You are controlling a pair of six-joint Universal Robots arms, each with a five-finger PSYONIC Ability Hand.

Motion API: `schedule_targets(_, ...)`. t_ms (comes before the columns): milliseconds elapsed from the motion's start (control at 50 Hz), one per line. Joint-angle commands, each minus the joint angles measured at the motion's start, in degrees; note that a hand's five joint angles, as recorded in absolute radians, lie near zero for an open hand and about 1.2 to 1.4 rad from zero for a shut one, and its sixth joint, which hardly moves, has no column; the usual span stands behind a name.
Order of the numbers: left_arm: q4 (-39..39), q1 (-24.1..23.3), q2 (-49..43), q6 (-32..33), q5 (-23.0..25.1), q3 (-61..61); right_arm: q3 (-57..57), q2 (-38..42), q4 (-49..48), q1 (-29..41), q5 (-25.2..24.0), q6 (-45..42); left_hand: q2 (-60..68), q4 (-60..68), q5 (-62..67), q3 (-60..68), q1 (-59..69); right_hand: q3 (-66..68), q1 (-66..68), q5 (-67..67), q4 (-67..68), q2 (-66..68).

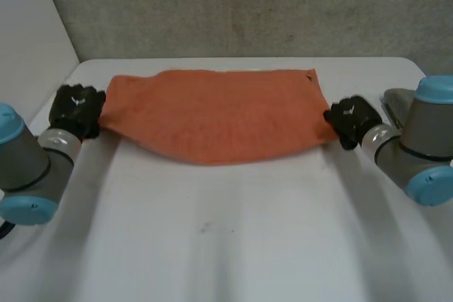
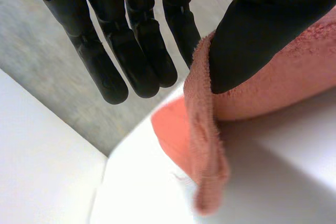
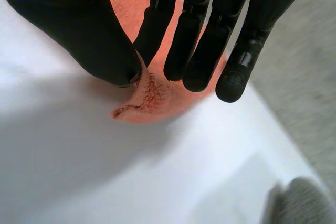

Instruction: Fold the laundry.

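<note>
The orange terry-cloth towel [image 1: 219, 118] lies spread lengthwise on the far half of the white tabletop [image 1: 226, 238], its near edge bowing toward me in a shallow curve. I have the black left hand [image 1: 76, 109] at the towel's left end and the black right hand [image 1: 350, 119] at its right end, so the towel spans the gap between them.

On the left wrist camera the thumb [image 2: 262, 35] presses onto the towel's end. The hemmed edge runs up between the thumb and the nearest finger, while the other fingers [image 2: 131, 56] stand straight, clear of the cloth. A loose corner droops below the thumb. I read that as a pinch on the towel.

On the right wrist camera the thumb [image 3: 79, 24] and nearest finger nip a small ridge at the towel's corner, with the remaining fingers straight above the cloth.

The grey left arm [image 1: 35, 164] and grey right arm [image 1: 417, 139] come in from beyond the towel's two ends.
</note>
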Motion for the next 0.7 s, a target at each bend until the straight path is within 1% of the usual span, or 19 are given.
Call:
schedule_targets(20,-3.4,0.5,2.2,6.8,0.0,-3.8,-1.0,-0.2,10.1,-0.9,-0.2,-1.6,11.5,11.1,14.5,11.7,14.7,12.3,23.7,13.2,11.9,13.1)
schedule_targets(140,-7.4,1.9,7.3,6.6,-0.1,-5.9,-0.6,-4.1,16.4,-2.5,-0.7,-0.9,11.5,11.1,14.5,11.7,14.7,12.3,23.7,13.2,11.9,13.1)
schedule_targets(260,-12.4,1.6,12.9,6.5,-0.1,-8.3,0.4,-5.7,20.9,-4.6,-0.1,0.6,11.5,11.1,14.5,11.7,14.7,12.3,23.7,13.2,11.9,13.1)
schedule_targets(400,-20.6,1.8,17.8,6.9,-0.1,-11.4,3.8,-10.8,27.5,-8.0,-1.9,-0.8,11.5,11.1,14.5,11.7,14.7,12.3,23.7,13.2,11.9,13.1)
schedule_targets(480,-28.1,2.3,19.2,8.0,-0.3,-12.6,6.7,-13.2,33.6,-8.6,-2.6,-5.2,11.5,11.1,14.5,11.7,14.7,12.3,23.7,13.2,11.9,13.1)
schedule_targets(500,-32.4,3.0,19.7,8.7,-0.3,-13.3,8.3,-13.4,36.5,-8.9,-2.7,-7.9,11.5,11.1,14.5,11.7,14.7,12.3,23.7,13.2,11.9,13.1)
schedule_targets(560,-38.9,4.2,20.8,10.2,-0.4,-15.1,11.0,-14.0,40.1,-9.9,-2.7,-12.4,11.5,11.1,14.5,11.7,14.7,12.3,23.7,13.2,11.9,13.1)
schedule_targets(580,-42.3,5.2,22.0,11.5,-0.2,-16.7,13.3,-16.0,42.1,-11.0,-2.7,-15.3,11.5,11.1,14.5,11.7,14.7,12.3,23.7,13.2,11.9,13.1)
schedule_targets(640,-45.9,7.0,24.1,15.1,0.0,-19.5,17.1,-20.7,44.7,-13.3,-2.5,-19.6,11.5,11.1,14.5,11.7,14.7,12.3,23.7,13.2,11.9,13.1)
schedule_targets(660,-47.7,7.7,25.9,18.5,0.0,-21.6,19.5,-23.4,46.3,-14.8,-2.3,-22.7,11.5,11.1,14.5,11.7,14.7,12.3,23.7,13.2,11.9,13.1)
schedule_targets(700,-49.8,8.2,27.9,22.2,0.0,-23.7,21.9,-25.9,48.1,-16.2,-2.3,-26.0,11.5,11.1,14.5,11.7,14.7,12.3,23.7,13.2,11.9,13.1)
